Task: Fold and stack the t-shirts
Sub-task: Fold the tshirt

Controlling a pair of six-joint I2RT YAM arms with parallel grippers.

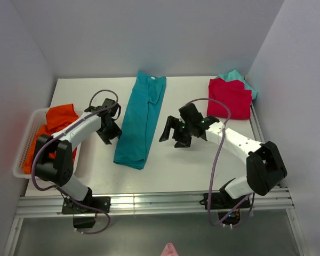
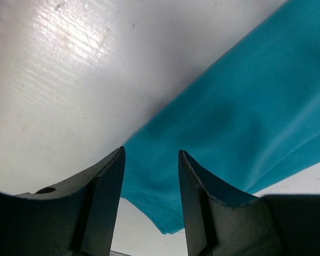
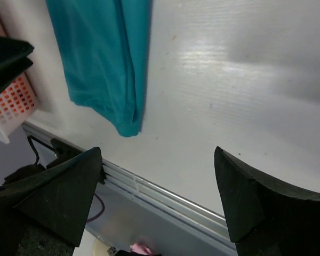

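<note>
One teal-blue t-shirt, soft cotton folded into a long narrow strip, lies mid-surface. Its long axis runs from the far edge toward the arm bases, neck end far, hem slanting slightly left. Your left hand sits at its left edge, fingers parted on nothing. Your right hand is spread wide, empty. Only the top view shows the red t-shirt on the light-teal t-shirt; the right wrist view also catches some of the orange t-shirt in the perforated basket.
</note>
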